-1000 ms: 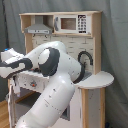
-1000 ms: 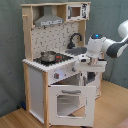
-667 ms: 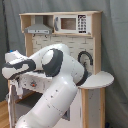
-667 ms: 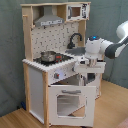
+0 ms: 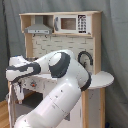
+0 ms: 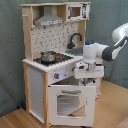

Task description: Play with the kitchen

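The kitchen (image 6: 37,85) is a toy of white panels and light wood, seen in both exterior views. In the second exterior view a small pot (image 6: 48,56) sits on the hob. A black faucet (image 6: 75,39) arches over the grey sink (image 6: 80,51), and the windowed oven door (image 6: 67,102) is open under the knobs (image 6: 62,75). My gripper (image 6: 89,80) points down at the counter's front right edge, just above the oven door. In the first exterior view the kitchen (image 5: 60,22) stands behind my arm, and my gripper (image 5: 18,94) hangs at the left, low before the counter.
My white arm (image 5: 62,80) hides most of the counter in the first exterior view. The hood (image 6: 49,21) and a toy microwave (image 6: 75,11) sit on the upper shelf. Grey curtain (image 6: 10,50) hangs behind, and wooden floor (image 6: 110,112) lies to the second exterior view's right.
My gripper has come down a little at the counter's front edge above the oven door. The kitchen's parts have not moved.
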Robot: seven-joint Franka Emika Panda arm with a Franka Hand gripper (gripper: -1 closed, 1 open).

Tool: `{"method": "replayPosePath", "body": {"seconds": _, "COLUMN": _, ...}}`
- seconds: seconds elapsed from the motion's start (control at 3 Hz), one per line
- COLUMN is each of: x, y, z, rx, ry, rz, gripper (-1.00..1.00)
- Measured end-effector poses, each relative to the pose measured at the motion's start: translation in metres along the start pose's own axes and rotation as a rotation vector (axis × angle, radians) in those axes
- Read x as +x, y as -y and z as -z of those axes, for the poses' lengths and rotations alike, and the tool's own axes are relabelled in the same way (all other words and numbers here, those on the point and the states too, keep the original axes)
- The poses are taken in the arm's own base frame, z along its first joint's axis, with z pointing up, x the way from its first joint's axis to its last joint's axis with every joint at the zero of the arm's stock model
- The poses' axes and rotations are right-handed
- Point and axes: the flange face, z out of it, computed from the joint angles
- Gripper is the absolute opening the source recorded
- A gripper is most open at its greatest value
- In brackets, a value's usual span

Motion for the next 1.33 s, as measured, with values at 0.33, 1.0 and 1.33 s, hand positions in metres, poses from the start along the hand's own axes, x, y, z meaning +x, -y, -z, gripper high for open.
{"method": "replayPosePath", "body": {"seconds": 0.33, "x": 0.001, "y": 0.000, "z": -0.002, "rx": 0.006, "ry": -0.001, "rz": 0.002, "gripper": -1.00}}
{"method": "replayPosePath", "body": {"seconds": 1.0, "x": 0.005, "y": 0.018, "z": -0.028, "rx": 0.127, "ry": 0.045, "rz": -0.116, "gripper": -1.00}}
{"method": "replayPosePath", "body": {"seconds": 1.33, "x": 0.017, "y": 0.032, "z": -0.033, "rx": 0.149, "ry": 0.069, "rz": -0.178, "gripper": -1.00}}
